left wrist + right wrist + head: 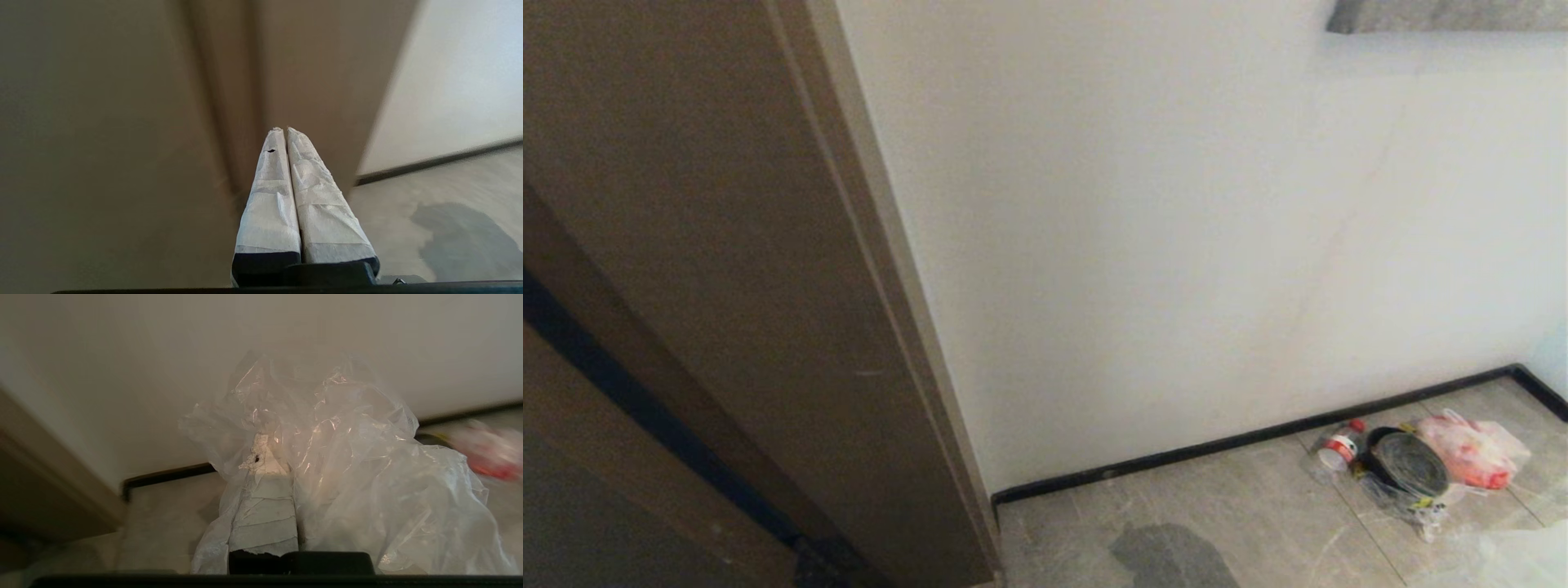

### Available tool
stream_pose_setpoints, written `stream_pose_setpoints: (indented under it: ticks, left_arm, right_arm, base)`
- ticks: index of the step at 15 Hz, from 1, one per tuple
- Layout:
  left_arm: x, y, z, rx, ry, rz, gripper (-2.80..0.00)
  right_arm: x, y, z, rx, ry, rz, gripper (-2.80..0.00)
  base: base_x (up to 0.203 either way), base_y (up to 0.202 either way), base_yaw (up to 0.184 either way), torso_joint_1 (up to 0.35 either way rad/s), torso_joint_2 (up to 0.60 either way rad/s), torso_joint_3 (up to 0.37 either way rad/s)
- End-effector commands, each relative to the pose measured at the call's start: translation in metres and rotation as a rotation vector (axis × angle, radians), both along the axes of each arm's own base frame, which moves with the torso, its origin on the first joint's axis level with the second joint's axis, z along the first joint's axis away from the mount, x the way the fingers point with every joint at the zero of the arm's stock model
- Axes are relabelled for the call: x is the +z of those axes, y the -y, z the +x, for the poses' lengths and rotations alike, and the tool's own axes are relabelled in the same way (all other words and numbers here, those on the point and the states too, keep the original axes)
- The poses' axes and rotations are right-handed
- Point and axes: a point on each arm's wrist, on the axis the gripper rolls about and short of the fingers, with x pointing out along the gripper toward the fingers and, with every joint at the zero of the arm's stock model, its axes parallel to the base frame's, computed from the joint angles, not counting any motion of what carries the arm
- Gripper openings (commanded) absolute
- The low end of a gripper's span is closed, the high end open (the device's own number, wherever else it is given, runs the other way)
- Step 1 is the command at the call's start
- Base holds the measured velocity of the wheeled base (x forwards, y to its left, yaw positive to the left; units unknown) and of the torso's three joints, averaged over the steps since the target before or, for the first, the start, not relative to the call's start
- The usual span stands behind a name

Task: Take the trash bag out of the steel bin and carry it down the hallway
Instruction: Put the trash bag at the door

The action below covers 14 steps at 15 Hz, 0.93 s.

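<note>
My right gripper wears wrinkled white tape, matt and frayed at the tip, and is clamped on the trash bag, thin, clear, glossy crinkled plastic. My left gripper has the same creased tape. At nine o'clock the door frame looks smooth brown wood; the hallway tiles are sheeny grey-beige.
</note>
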Motion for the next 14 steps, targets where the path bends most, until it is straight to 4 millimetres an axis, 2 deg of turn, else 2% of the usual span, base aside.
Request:
stream_pose_setpoints:
  ticks: [1,4,14]
  left_arm:
    - [0.0,0.0,0.0,0.0,0.0,0.0,-2.8]
    - [0.0,0.0,0.0,0.0,0.0,0.0,-2.8]
    - [0.0,0.0,0.0,0.0,0.0,0.0,-2.8]
  right_arm:
    - [-0.0006,0.0,0.0001,0.0,-0.003,0.0,-2.8]
    - [-0.0006,0.0,0.0001,0.0,-0.003,0.0,-2.8]
    - [-0.0006,0.0,0.0001,0.001,-0.003,-0.003,-2.8]
  base:
    - [0.0,-0.008,0.172,-0.004,0.0,0.003]
    - [0.004,-0.001,0.119,0.003,0.01,0.001]
    - [0.0,0.0,0.0,0.0,0.0,0.0]
